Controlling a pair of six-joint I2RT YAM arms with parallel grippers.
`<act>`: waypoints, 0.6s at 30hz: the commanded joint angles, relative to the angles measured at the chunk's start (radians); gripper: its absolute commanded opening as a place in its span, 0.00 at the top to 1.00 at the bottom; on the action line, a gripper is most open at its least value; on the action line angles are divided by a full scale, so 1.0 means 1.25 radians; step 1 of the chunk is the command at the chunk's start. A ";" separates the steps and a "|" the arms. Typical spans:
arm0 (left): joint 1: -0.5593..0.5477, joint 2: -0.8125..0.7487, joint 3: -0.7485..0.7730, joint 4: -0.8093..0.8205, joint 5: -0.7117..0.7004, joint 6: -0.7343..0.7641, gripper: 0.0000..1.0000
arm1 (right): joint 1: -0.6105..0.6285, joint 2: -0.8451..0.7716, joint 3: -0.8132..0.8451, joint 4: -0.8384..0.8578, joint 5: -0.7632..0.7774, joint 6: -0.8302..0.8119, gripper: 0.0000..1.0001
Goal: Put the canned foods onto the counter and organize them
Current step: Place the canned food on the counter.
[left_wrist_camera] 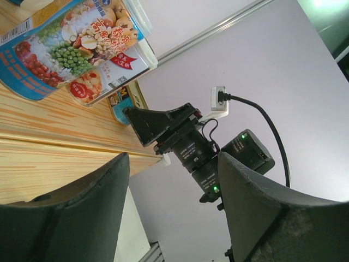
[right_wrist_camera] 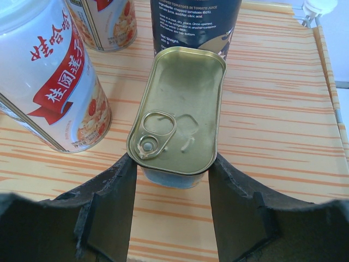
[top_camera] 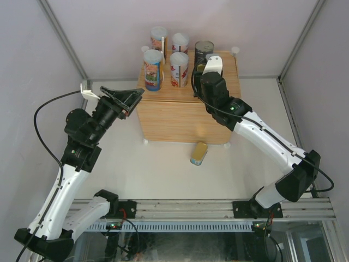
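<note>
The counter [top_camera: 180, 117] stands mid-table with several tall white-lidded cans [top_camera: 153, 70] and a dark can [top_camera: 204, 53] upright on top. My right gripper [top_camera: 203, 69] hovers over its right part. In the right wrist view the gripper [right_wrist_camera: 173, 164] is shut on a flat gold tin [right_wrist_camera: 180, 109] that lies on the counter top [right_wrist_camera: 272, 136], just in front of the dark can [right_wrist_camera: 196, 24] and beside a white can [right_wrist_camera: 54, 82]. A second gold tin [top_camera: 199, 153] lies on the table in front of the counter. My left gripper [top_camera: 132, 98] is open and empty at the counter's left edge [left_wrist_camera: 54, 131].
White walls with metal frame posts close in the back and both sides. A camera with a black cable sits on my right arm's wrist. White round connectors [top_camera: 235, 50] stick up at the counter's corners. The aluminium rail [top_camera: 207, 210] runs along the near edge.
</note>
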 commanded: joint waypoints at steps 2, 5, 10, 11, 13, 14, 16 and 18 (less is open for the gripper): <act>0.007 -0.018 -0.021 0.040 0.007 -0.005 0.30 | 0.012 -0.002 -0.005 -0.017 0.000 -0.002 0.67; 0.007 -0.020 -0.021 0.040 0.005 -0.005 0.30 | 0.011 -0.001 -0.001 -0.031 0.000 0.004 0.55; 0.006 -0.023 -0.022 0.040 0.001 -0.005 0.30 | 0.011 -0.015 -0.003 -0.040 0.003 0.013 0.32; 0.006 -0.025 -0.023 0.040 0.001 -0.006 0.30 | 0.011 -0.018 -0.003 -0.042 0.003 0.014 0.30; 0.006 -0.028 -0.026 0.038 0.000 -0.004 0.30 | 0.011 -0.025 -0.005 -0.044 0.005 0.018 0.27; 0.007 -0.028 -0.026 0.037 0.000 -0.003 0.30 | 0.011 -0.027 -0.006 -0.044 0.004 0.019 0.27; 0.007 -0.031 -0.030 0.037 -0.001 -0.003 0.30 | 0.012 -0.035 -0.009 -0.045 0.006 0.023 0.26; 0.007 -0.032 -0.032 0.037 -0.003 -0.001 0.30 | 0.014 -0.042 -0.013 -0.042 0.008 0.023 0.25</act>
